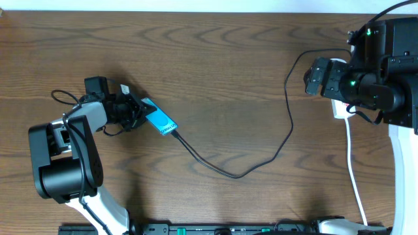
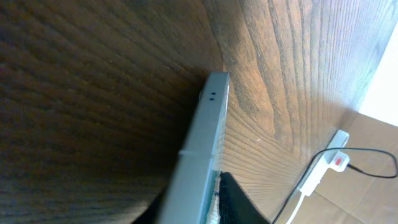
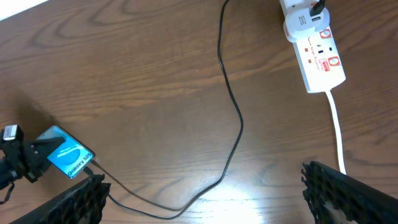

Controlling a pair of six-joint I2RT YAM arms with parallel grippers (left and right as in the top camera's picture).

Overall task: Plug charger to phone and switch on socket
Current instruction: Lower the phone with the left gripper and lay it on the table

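Charger point(image 1: 240, 176) meets phone point(image 1: 160, 120), left jaws gripping it.

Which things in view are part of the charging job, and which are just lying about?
Job: phone, held in the left gripper; charger; socket.
Just there: white cord running from the socket; table.

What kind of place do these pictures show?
Probably a robotics lab bench: the left arm and right arm at a wooden table with a phone, a charger cable and a power strip.
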